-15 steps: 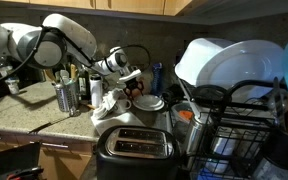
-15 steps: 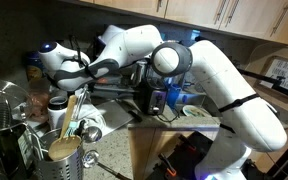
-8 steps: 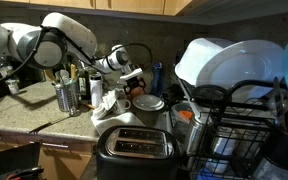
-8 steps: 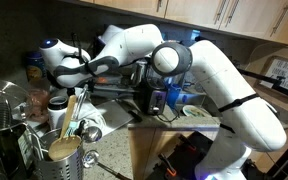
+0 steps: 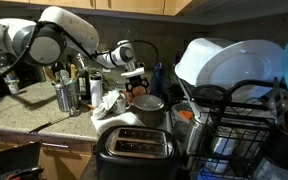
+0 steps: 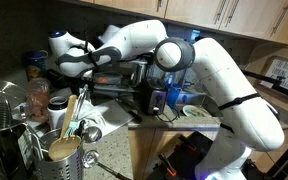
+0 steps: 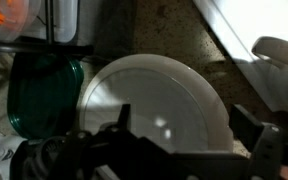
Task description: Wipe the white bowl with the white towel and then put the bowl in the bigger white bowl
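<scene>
A small white bowl [image 5: 149,103] stands on the counter behind the toaster; in the wrist view it [image 7: 154,100] fills the middle. The white towel [image 5: 106,100] lies crumpled beside it and also shows at the right edge of the wrist view [image 7: 280,58]. My gripper [image 5: 135,77] hangs just above the bowl. In the wrist view the gripper [image 7: 189,130] is open and empty, one finger over the bowl and the other at its right edge. A bigger white bowl [image 5: 224,60] leans in the dish rack.
A black toaster [image 5: 134,146] stands in front. A metal utensil holder [image 5: 66,96] is beside the towel and also shows in an exterior view [image 6: 64,150]. A dark green lid with rounded corners lies next to the bowl. The black dish rack [image 5: 246,125] fills one side.
The gripper and wrist have risen a little from the bowl. The bowl and towel have stayed in place.
</scene>
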Controlling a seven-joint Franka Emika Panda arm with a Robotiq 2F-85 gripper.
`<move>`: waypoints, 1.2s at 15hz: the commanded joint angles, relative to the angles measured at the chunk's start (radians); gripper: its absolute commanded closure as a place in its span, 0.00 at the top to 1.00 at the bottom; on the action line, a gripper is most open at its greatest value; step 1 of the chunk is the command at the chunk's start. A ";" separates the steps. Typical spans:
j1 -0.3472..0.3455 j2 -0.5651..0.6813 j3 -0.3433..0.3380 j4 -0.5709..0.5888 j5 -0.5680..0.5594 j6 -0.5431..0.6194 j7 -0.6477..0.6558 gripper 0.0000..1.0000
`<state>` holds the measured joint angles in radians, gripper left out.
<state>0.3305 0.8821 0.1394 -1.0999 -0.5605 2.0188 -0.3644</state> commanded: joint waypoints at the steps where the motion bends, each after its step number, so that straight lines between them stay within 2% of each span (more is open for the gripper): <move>1: -0.036 -0.120 0.010 -0.151 0.059 0.006 0.112 1.00; 7: -0.086 -0.295 0.036 -0.402 0.195 0.045 0.265 1.00; 13: -0.088 -0.469 0.022 -0.623 0.366 0.120 0.328 1.00; 18: -0.098 -0.572 0.035 -0.745 0.463 0.140 0.324 1.00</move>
<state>0.2535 0.4045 0.1543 -1.7281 -0.1479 2.1205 -0.0495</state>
